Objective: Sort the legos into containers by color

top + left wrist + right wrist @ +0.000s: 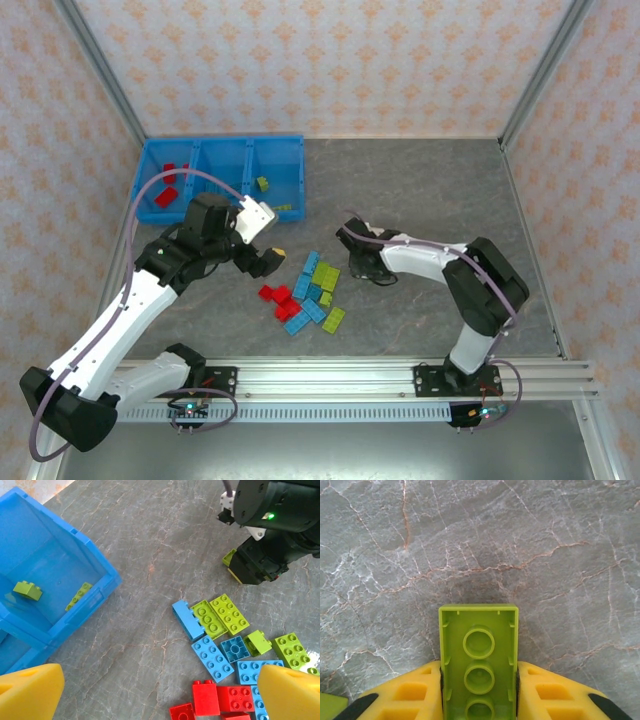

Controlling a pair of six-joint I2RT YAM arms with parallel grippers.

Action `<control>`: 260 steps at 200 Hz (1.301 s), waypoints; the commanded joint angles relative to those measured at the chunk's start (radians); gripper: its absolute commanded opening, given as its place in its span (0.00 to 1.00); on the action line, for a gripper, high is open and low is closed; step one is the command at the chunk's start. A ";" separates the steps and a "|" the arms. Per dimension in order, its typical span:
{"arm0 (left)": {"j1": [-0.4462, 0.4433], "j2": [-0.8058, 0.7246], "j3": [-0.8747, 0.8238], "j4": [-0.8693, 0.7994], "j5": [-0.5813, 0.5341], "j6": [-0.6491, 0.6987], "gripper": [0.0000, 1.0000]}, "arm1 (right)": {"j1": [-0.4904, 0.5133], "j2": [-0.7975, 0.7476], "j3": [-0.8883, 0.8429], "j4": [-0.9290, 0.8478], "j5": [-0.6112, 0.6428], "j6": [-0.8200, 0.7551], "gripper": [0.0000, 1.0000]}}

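Right now my right gripper [479, 696] is clamped on a lime brick [478, 650], a yellow finger [405, 697] pressed to each long side. The brick's hollow underside faces my wrist camera. Its near end is cut off at 6 o'clock of that view, and its studded face is turned away.

From above, the right gripper sits at about 2 o'clock of the pile of legos [308, 293], near it but apart, and the held brick is hidden under the fingers. The pile is red, light blue and lime bricks lying loosely against one another on the grey table [430, 190].

My left gripper [160, 692] hangs off the pile's 11 o'clock side with its fingers spread wide and nothing between them. My own fingertips cover part of the pile in its wrist view.

The containers [222, 143] stand at 10 o'clock of the pile, in the back left corner against the walls [300, 60]. Red bricks [168, 190] lie in the left bin and lime bricks [262, 184] in the right one.

From 12 to 4 o'clock the table is bare out to the walls but for my right arm. The rail [330, 375] bounds it at 6 o'clock.
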 commanded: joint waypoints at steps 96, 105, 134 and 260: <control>0.004 -0.119 -0.040 0.094 -0.584 -0.117 1.00 | 0.095 -0.246 0.208 0.376 -0.014 -0.201 0.27; 0.002 -0.133 -0.046 0.098 -0.606 -0.114 1.00 | 0.095 -0.176 0.278 0.400 -0.027 -0.207 0.27; 0.003 -0.166 -0.071 0.122 -0.630 -0.101 1.00 | 0.094 0.092 0.560 0.400 -0.043 -0.260 0.27; 0.005 -0.136 -0.086 0.135 -0.663 -0.067 1.00 | 0.086 0.553 1.305 -0.001 0.004 -0.444 0.50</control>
